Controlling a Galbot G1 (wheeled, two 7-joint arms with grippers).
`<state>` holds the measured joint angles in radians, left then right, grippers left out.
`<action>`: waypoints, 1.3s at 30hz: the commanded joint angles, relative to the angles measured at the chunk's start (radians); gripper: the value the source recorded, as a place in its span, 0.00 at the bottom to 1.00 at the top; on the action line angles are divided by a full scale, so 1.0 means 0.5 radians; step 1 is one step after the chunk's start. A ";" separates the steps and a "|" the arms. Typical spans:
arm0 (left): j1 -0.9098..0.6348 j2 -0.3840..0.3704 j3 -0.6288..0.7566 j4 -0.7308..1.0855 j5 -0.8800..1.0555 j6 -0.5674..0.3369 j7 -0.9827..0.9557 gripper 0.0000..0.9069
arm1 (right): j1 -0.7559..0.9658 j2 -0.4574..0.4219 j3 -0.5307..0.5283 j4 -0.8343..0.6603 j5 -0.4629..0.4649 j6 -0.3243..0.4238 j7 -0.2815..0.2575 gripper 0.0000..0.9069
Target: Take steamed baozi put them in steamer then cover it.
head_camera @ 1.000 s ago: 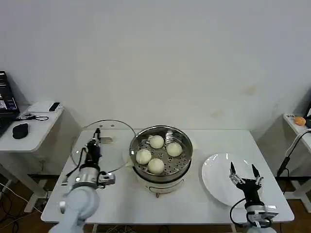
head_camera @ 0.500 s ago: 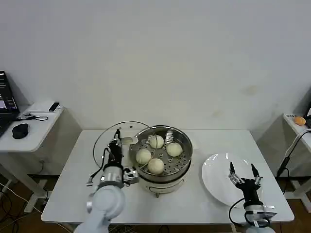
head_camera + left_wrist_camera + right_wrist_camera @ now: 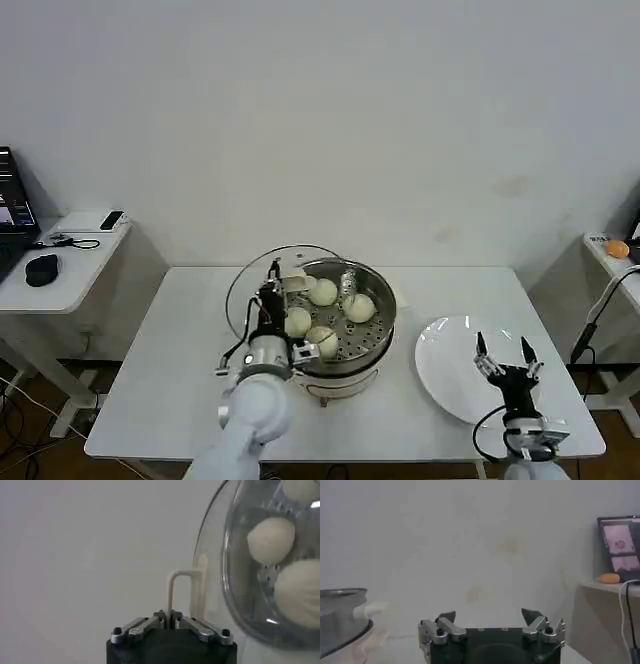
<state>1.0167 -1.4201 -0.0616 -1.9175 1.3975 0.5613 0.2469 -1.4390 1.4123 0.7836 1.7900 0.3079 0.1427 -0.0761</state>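
Stainless steel, round and shiny, the steamer (image 3: 345,318) stands on its cream-white base near the middle of the white bench (image 3: 180,400). On its perforated tray lie four smooth, round, cream-white steamed baozi (image 3: 322,292), close together; in the head view one lies toward the back, one toward the right, one toward the left and one nearest the front.

A round clear glass lid (image 3: 262,285) with a thin metal rim is held over the steamer's left side, so that part of it overlaps the pot's rim while the rest hangs above the bench to the left. The left pincer (image 3: 271,282) is clamped on the lid's cream-white loop handle (image 3: 181,597). In the left wrist view the two fingers (image 3: 134,628) meet tightly at the foot of that handle, and two of the buns (image 3: 271,540) show through the glass just beside it. The left arm reaches in from the front of the bench, its white forearm low at the near edge.

Right of the steamer, and apart from it, lies a flat round white plate (image 3: 440,360). The right pincer (image 3: 504,358) hangs above the plate's near right part with its two dark fingers spread wide and nothing between them; the right wrist view shows the same gap between its fingertips (image 3: 446,616), with the steamer's rim (image 3: 342,594) off to one side.
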 commanded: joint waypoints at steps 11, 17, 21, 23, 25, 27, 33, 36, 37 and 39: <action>-0.185 -0.099 0.216 0.294 0.030 0.046 -0.008 0.00 | 0.083 0.002 0.016 -0.102 -0.012 0.002 -0.001 1.00; -0.170 -0.115 0.227 0.330 0.076 0.042 -0.026 0.00 | 0.088 0.012 0.013 -0.110 -0.014 0.006 -0.002 1.00; -0.174 -0.133 0.235 0.368 0.135 0.032 -0.045 0.00 | 0.086 0.015 0.013 -0.111 -0.014 0.007 -0.003 1.00; -0.176 -0.144 0.242 0.369 0.140 0.033 -0.040 0.00 | 0.086 0.015 0.014 -0.112 -0.013 0.008 -0.005 1.00; -0.176 -0.152 0.246 0.362 0.148 0.034 -0.030 0.00 | 0.087 0.015 0.015 -0.114 -0.013 0.010 -0.005 1.00; -0.172 -0.156 0.248 0.353 0.156 0.035 -0.014 0.00 | 0.088 0.015 0.015 -0.114 -0.013 0.009 -0.005 1.00; -0.140 -0.169 0.268 0.331 0.177 0.034 -0.012 0.00 | 0.096 0.018 0.010 -0.129 -0.015 0.012 -0.008 1.00; -0.133 -0.175 0.270 0.333 0.185 0.033 -0.013 0.00 | 0.099 0.019 0.008 -0.134 -0.015 0.012 -0.010 1.00; -0.133 -0.175 0.272 0.337 0.186 0.032 -0.014 0.00 | 0.101 0.020 0.007 -0.136 -0.015 0.013 -0.011 1.00; -0.132 -0.176 0.273 0.338 0.189 0.033 -0.011 0.00 | 0.103 0.023 0.007 -0.138 -0.015 0.014 -0.010 1.00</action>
<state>0.9497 -1.5055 0.0714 -1.7555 1.4809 0.5778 0.2395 -1.3893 1.4222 0.7874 1.7233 0.3006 0.1486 -0.0804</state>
